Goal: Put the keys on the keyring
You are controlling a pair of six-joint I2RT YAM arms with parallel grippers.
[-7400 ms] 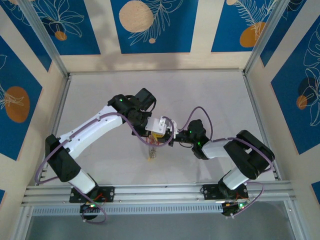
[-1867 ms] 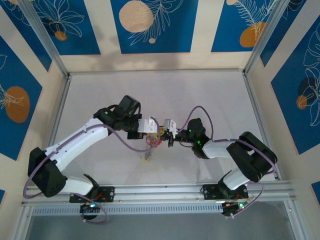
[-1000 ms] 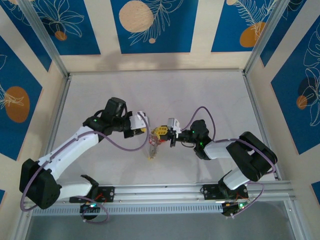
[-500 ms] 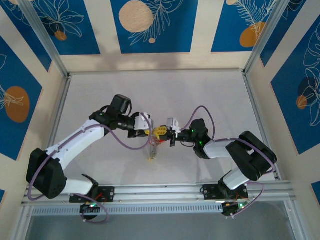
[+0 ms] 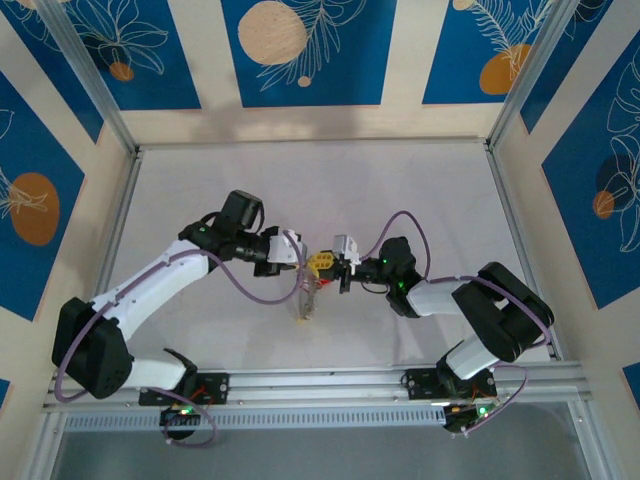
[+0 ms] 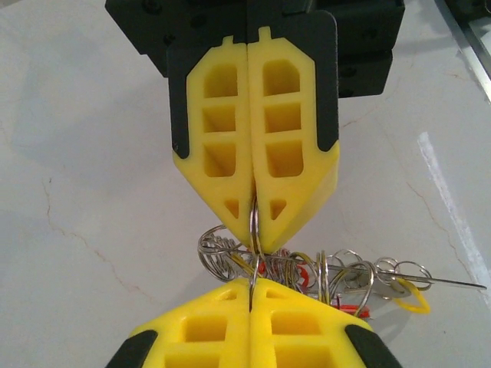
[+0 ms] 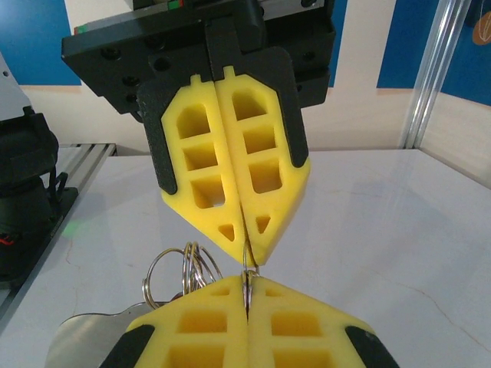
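We see the left arm (image 5: 150, 285) reach in from the near edge of the table (image 5: 200, 180), by its left corner, toward the middle. The left gripper (image 6: 252, 285) is pinched fully together. Its yellow pads (image 6: 201, 330) meet on the thin wire of the keyring (image 6: 253, 257), which the left wrist camera shows edge-on as a narrow upright loop.

The keyring is held up off the table, about midway between the left and right edges and a little nearer the near edge than the far one. Beside the two sets of fingertips hangs the bunch of keys (image 6: 337, 274), a tangle of small silvery rings with bits of red and yellow among them. One thin straight piece sticks out to the right in that view. From above, the bunch dangles toward the tabletop, and we cannot tell whether its lowest end touches.

Directly opposite, tip to tip, the right gripper (image 7: 245, 285) is likewise closed tight, clamping the same ring from the other side. The right arm (image 5: 480, 310) comes in from the near edge by the right corner.
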